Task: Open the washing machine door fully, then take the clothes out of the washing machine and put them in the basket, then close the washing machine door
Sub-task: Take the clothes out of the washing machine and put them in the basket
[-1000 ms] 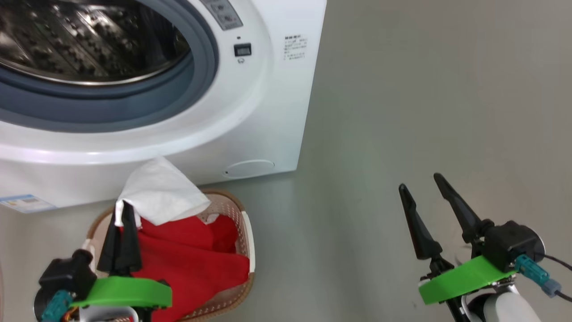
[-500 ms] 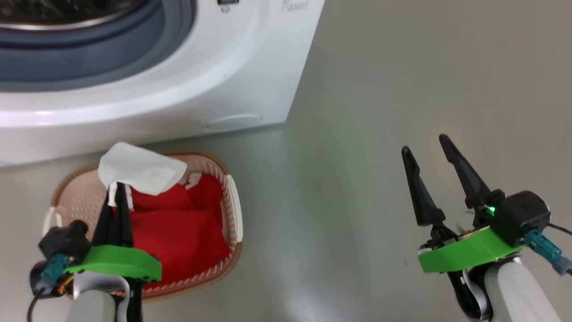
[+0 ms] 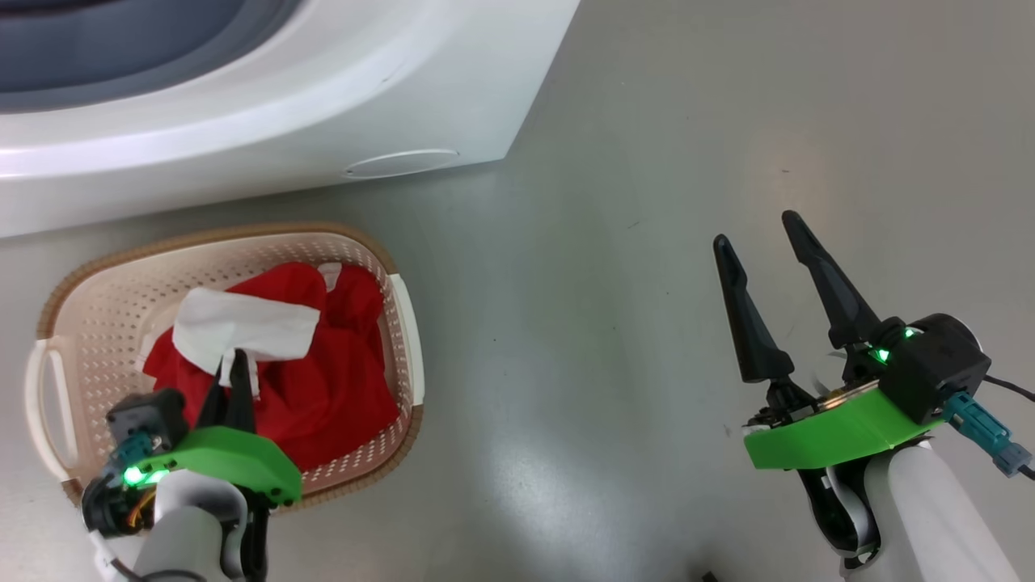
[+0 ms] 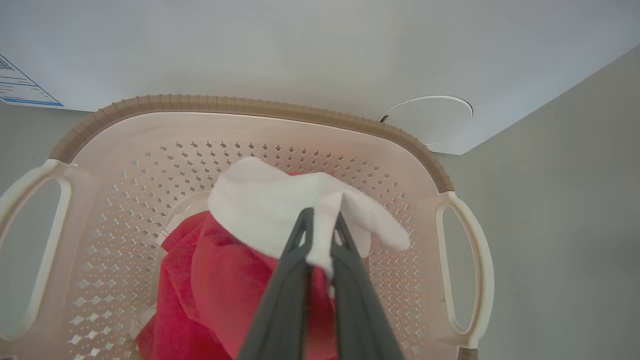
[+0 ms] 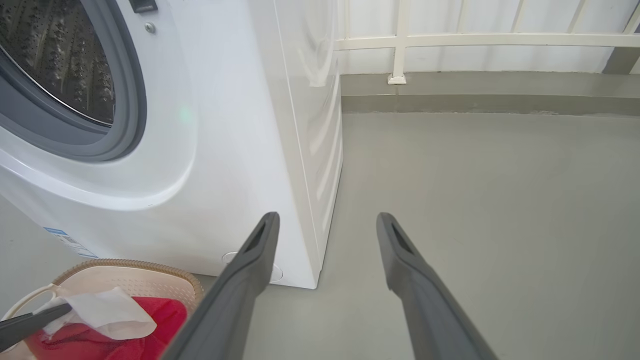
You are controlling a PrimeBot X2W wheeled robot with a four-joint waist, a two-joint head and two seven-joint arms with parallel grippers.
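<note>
The floor [image 3: 647,242] is smooth, grey-green and faintly glossy, with pale glare patches. The washer [image 3: 323,105] stands on it at the upper left of the head view. The basket [image 3: 210,234] sits on the floor just in front of the washer, with a narrow strip of floor showing between them. Behind, the floor ends at a low kerb [image 5: 475,97] under a white railing [image 5: 400,45].

- The head camera has tipped downward: the washing machine [image 3: 323,97] has slid up that view, its drum is out of frame, and the whole basket [image 3: 202,236] now shows.
- The left gripper [image 3: 234,360], pinching the white cloth [image 3: 251,327], has sunk lower. The cloth was raised above the basket's far rim and now hangs inside, over the red clothes [image 3: 340,396].
- Green lights [image 3: 880,354] have come on at both wrists.
</note>
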